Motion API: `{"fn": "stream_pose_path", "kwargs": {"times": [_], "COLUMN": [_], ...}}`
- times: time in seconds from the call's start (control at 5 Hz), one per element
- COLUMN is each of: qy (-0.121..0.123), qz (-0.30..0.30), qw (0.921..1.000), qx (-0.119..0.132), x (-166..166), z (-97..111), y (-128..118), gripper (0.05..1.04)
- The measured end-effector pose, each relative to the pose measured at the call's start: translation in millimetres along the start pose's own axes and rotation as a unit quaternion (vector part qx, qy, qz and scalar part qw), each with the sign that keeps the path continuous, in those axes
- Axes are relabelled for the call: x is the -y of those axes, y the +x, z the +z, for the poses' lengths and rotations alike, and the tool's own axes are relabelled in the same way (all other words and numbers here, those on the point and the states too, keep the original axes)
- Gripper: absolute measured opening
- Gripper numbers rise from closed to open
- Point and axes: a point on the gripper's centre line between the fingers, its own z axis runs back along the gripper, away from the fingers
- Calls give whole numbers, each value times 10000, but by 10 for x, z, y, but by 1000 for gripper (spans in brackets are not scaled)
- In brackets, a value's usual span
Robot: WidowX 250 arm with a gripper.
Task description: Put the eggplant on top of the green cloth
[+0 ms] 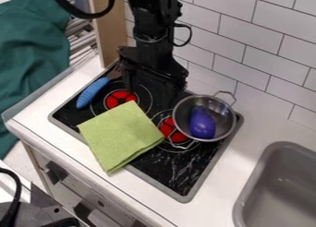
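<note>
The arm (148, 18) comes in from the top edge, left of the middle of the frame, and its gripper (149, 95) hangs over the back part of the stove (154, 165), above the middle of the frame. The gripper's fingers are spread, with dark stove top seen between them and nothing pinched. The eggplant (202, 122), purple, lies in the metal pot (227, 130) right of the middle of the frame, apart from the gripper. The pot has two wire handles, one toward the upper right and one toward the lower left, and sits at the right part of the stove, partly beside a red burner (173, 130). The light green cloth (120, 134) is folded and lies left of and below the middle of the frame, across the stove's lower left edge and onto the white counter (250, 124); its upper corner reaches a second red burner (120, 98). A utensil (93, 92) with a blue handle lies slanted on the stove's upper left part, its handle end toward the lower left. The grey sink (281, 194) is at the lower right of the frame, white tiles (262, 60) line the wall at the upper right, and dark green fabric (31, 50) hangs at the upper left.
</note>
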Motion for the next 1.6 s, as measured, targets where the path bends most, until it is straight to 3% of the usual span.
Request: {"fn": "stream_pose_path", "kwargs": {"times": [0.2,0.4,0.6,1.0,1.2,1.6], "qy": [5,106,-41,-455,-635,-515], "qz": [25,-153,-491,-1065,-912,-373], "qw": [9999,9998,9986,9933,9938,9978], "qx": [-161,-38,196,62,-53,-201], "x": [2,119,408,1016,1083,722], "z": [-74,-40,-15,-243,-380,-588], "y": [-61,-79,-32,177,251,426], "gripper": [1005,1005,1005,1005,1005,1005]}}
